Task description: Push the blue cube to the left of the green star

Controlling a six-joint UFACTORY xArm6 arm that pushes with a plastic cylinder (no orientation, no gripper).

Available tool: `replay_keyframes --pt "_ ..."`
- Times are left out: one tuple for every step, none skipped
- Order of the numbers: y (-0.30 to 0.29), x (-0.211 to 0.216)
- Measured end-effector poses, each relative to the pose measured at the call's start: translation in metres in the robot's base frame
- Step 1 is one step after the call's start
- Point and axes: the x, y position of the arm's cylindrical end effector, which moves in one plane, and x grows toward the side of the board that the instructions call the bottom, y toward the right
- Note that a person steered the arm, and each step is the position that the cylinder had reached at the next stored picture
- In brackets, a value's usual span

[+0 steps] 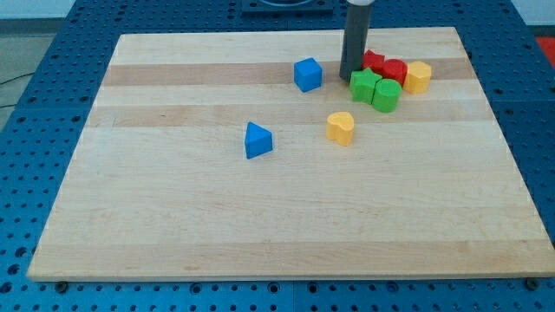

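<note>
I'm sitting my tip [348,80] bare, holding nothing, between the blue cube [307,74] and green star [363,85], on a pale wooden board [173,225] over blue pegboard [35,52].

Your wooden desk [173,225] carries a blue cube [307,74], a blue triangular block [257,140], a yellow heart-like block [341,127], and, toward the view's top right, a touching cluster: green star [363,85], green cylinder [387,95], two red blocks [388,68], yellow block [418,76].

A pale wooden board [260,225] lies on a blue perforated table [43,104] — evenly lit.
</note>
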Motion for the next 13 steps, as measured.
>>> replay_keyframes --pt "0.001 0.021" --pt "0.025 0.028" --pt "0.037 0.029" --pt "0.034 0.027" --pt "0.024 0.018" --pt "0.005 0.015" --pt "-0.003 0.012" --pt "-0.003 0.010" --pt "-0.003 0.009" --pt "-0.003 0.009" --pt "-0.014 0.012" --pt "-0.017 0.005" --pt "0.000 0.005"
